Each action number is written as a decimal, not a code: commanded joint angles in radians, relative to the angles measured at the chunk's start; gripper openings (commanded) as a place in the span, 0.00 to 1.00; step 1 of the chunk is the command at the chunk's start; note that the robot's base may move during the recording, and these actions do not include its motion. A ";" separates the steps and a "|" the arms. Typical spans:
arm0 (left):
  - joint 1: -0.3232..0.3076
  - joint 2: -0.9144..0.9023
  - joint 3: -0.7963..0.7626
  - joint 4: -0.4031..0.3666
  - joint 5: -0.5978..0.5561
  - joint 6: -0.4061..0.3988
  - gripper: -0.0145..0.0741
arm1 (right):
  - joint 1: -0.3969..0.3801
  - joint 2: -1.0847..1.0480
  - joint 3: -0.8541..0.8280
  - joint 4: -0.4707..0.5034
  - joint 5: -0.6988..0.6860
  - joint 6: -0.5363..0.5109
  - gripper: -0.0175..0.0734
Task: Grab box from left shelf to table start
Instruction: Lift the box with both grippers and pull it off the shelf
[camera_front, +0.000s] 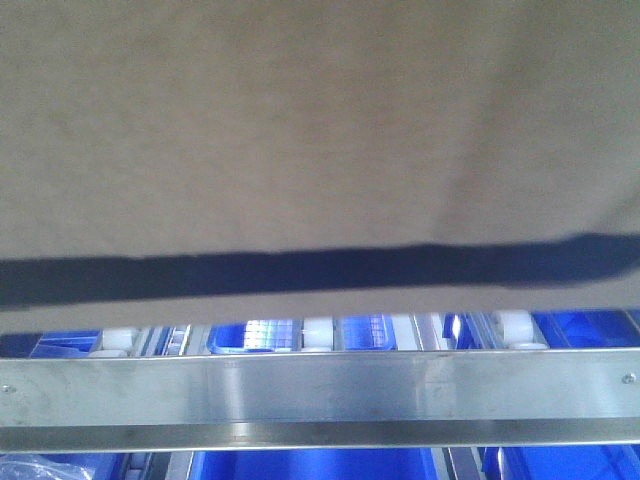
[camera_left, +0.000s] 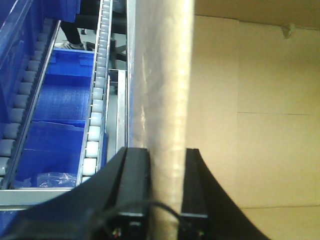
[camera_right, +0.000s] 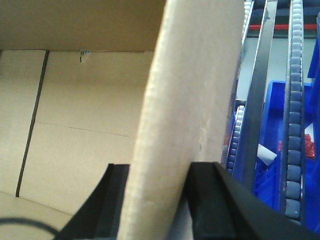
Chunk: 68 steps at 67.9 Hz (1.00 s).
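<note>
Evidently the left gripper (camera_left: 166, 165) and right gripper (camera_right: 160, 175) each pinch a wall of the box (camera_front: 320, 120) — apparently above the left shelf (camera_front: 320, 390).

The large brown corrugated cardboard box (camera_front: 320, 120) is matt paperboard: dull and faintly fibrous outside, paler and smoother inside. The left shelf's long brushed-steel front rail (camera_front: 320, 385) is bare metal with a fine lengthwise grain and a soft sheen. The blue plastic bins (camera_front: 310, 465) look smooth and glossy. The pale grey cylindrical rollers (camera_left: 95, 110) seem to be smooth plastic. The left gripper (camera_left: 166, 160) and the right gripper (camera_right: 160, 175) each show 2 black fingers (camera_left: 135, 180) — hard, smooth, semi-matt. A crinkled clear plastic bag (camera_left: 52, 177) glints.
</note>
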 joint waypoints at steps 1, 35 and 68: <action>-0.001 0.009 -0.037 0.035 -0.176 -0.013 0.05 | -0.004 0.005 -0.032 -0.088 -0.134 -0.011 0.26; -0.001 0.009 -0.037 0.035 -0.174 -0.013 0.05 | -0.004 0.005 -0.032 -0.088 -0.134 -0.011 0.26; -0.001 0.009 -0.037 0.035 -0.174 -0.013 0.05 | -0.004 0.005 -0.032 -0.088 -0.134 -0.011 0.26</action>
